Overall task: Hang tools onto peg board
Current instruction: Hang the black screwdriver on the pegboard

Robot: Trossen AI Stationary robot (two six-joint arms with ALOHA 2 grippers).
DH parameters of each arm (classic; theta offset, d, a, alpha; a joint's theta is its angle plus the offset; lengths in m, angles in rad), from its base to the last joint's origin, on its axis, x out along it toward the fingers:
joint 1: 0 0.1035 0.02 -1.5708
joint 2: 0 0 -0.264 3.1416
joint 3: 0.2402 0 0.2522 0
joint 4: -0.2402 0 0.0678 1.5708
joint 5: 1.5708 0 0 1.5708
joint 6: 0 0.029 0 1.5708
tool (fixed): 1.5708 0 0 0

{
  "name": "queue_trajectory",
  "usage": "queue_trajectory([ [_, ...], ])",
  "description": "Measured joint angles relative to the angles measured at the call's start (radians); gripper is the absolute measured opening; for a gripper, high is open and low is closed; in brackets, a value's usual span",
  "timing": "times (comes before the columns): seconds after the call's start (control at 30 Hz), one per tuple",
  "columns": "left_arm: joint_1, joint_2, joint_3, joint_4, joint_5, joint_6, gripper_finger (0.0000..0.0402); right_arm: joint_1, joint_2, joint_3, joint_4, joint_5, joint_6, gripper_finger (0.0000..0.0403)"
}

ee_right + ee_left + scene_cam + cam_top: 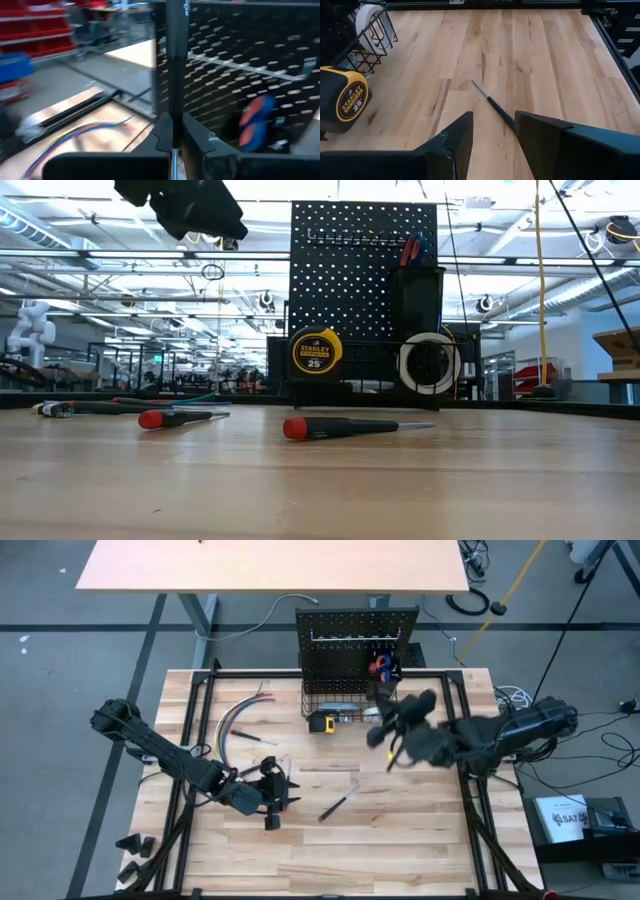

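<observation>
Yellow tape measure (pixel 321 722) fronts the peg board (pixel 357 640); right end effector (pixel 173 131) pinches a screwdriver (pixel 176 55), left end effector (pixel 492 132) spread.

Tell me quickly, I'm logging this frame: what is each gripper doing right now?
Left gripper: open, empty, held well above the table, a screwdriver ahead of it.
Right gripper: shut on a black tool handle, near the peg board.

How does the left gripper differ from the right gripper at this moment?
The left gripper hovers well above the table's front left, fingers open and empty, a screwdriver lying ahead of them. The right gripper is raised near the peg board, shut on a dark tool handle that stands upright between its fingers. Both are dark two-finger grippers.
</observation>
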Motion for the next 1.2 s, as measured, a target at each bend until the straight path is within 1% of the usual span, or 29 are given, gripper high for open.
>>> queue_trajectory([
  [0.13, 0.0, 0.0, 0.0, 0.0, -0.002, 0.021, 0.0152, -0.113, -0.05, 0.0, 0.015, 0.0, -0.003, 0.0005],
  [0.2, 0.0, 0.0, 0.0, 0.001, -0.016, 0.034, 0.0152, -0.168, -0.052, 0.0, 0.032, -0.016, -0.003, 0.0005],
  [0.33, 0.013, 0.0, 0.0, 0.002, -0.039, 0.035, 0.0152, -0.265, -0.026, -0.013, 0.111, -0.142, -0.068, 0.0005],
  [0.43, 0.024, 0.0, 0.0, 0.0, -0.041, 0.033, 0.0152, -0.331, -0.017, -0.023, 0.14, -0.208, -0.071, 0.0005],
  [0.53, 0.027, 0.0, 0.0, -0.003, -0.038, 0.033, 0.0152, -0.364, -0.016, -0.044, 0.153, -0.2, -0.045, 0.0005],
  [0.67, 0.026, 0.0, 0.0, -0.007, -0.038, 0.06, 0.0152, -0.375, -0.015, -0.077, 0.246, -0.21, -0.067, 0.0005],
  [0.73, 0.027, 0.0, 0.0, -0.004, -0.039, 0.08, 0.0152, -0.376, -0.015, -0.098, 0.31, -0.233, -0.081, 0.0005],
  [0.8, 0.027, 0.0, 0.0, 0.019, -0.054, 0.103, 0.0152, -0.364, -0.015, -0.116, 0.351, -0.309, -0.099, 0.0005],
  [0.87, 0.027, 0.0, 0.0, 0.086, -0.064, 0.152, 0.0152, -0.327, -0.015, -0.13, 0.396, -0.428, -0.136, 0.0005],
  [0.97, 0.027, 0.0, -0.001, 0.253, -0.061, 0.248, 0.0152, -0.251, -0.011, -0.169, 0.496, -0.64, -0.203, 0.0005],
  [1.03, 0.027, -0.001, -0.017, 0.391, -0.015, 0.308, 0.0152, -0.188, -0.008, -0.21, 0.599, -0.721, -0.22, 0.0005],
  [1.1, 0.027, -0.001, -0.042, 0.524, 0.037, 0.347, 0.0152, -0.122, -0.006, -0.253, 0.732, -0.753, -0.242, 0.0004],
  [1.2, 0.028, 0.01, -0.075, 0.729, 0.117, 0.37, 0.0152, -0.034, 0.012, -0.327, 0.967, -0.762, -0.281, 0.0004],
])
